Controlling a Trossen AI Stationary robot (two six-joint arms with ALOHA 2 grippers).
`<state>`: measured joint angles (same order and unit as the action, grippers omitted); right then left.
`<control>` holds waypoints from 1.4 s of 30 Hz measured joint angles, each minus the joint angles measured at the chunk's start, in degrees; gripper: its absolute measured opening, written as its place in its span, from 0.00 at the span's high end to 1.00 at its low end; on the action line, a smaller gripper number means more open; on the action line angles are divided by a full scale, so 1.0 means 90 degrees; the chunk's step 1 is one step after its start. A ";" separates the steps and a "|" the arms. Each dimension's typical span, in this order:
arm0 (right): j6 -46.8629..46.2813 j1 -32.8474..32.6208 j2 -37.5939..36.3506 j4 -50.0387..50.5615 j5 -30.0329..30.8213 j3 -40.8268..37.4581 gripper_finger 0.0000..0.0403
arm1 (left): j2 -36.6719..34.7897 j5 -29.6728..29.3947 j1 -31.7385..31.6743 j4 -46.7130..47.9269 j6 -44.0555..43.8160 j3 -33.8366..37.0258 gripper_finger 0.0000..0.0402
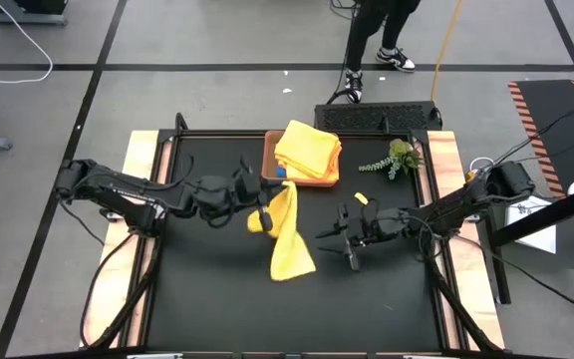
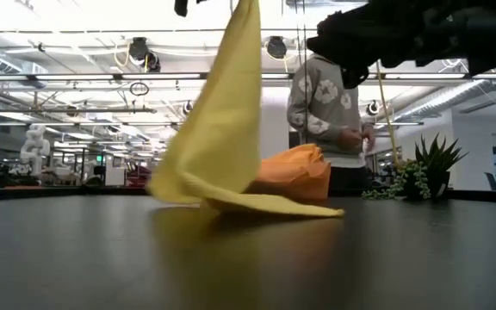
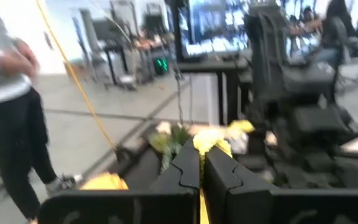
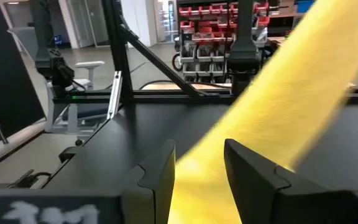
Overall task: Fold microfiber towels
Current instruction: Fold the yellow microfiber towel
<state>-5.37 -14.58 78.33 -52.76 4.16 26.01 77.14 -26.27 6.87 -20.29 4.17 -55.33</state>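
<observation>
Only the low view shows the yellow towel (image 2: 222, 138) hanging as a tall drape, lower edge on the table (image 2: 248, 258); high view has it frame centre. Left gripper (image 1: 259, 217) pinched tight on its top corner. Right gripper (image 1: 350, 249), centre-right, fingers apart, nothing between them. Orange towel (image 1: 308, 150) in tray (image 1: 270, 165), upper centre. Person (image 2: 330, 112) stands behind, open workshop beyond.

Soft yellow microfiber towel (image 1: 289, 236), plain, unpatterned; folded orange microfiber towel (image 1: 308, 149), plain, in a shallow brown rectangular tray (image 1: 270, 160) on a matte black table top (image 1: 217, 289) edged in pale wood. Small green plant sprig (image 1: 395, 159); person's grey top (image 2: 327, 105) with white flower shapes, black trousers, black-and-white shoes (image 1: 398, 61)
</observation>
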 joint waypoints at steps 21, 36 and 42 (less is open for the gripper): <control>0.0176 0.0152 0.1588 -0.0260 -0.0467 0.0900 0.67 | 0.0002 -0.1143 -0.0142 -0.0423 0.0356 -0.0002 1.00; -0.0012 0.0839 0.2854 0.0849 0.1233 0.1437 0.67 | 0.0002 -0.1095 -0.0097 -0.0100 0.0293 -0.0002 0.99; -0.0228 0.1003 0.2338 0.1971 0.2068 0.1435 0.67 | 0.0002 -0.1088 0.0054 0.0181 0.0232 -0.0002 0.99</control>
<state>-7.42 -5.55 99.37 -35.02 22.78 38.92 77.17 -36.05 7.35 -18.66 6.26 -55.35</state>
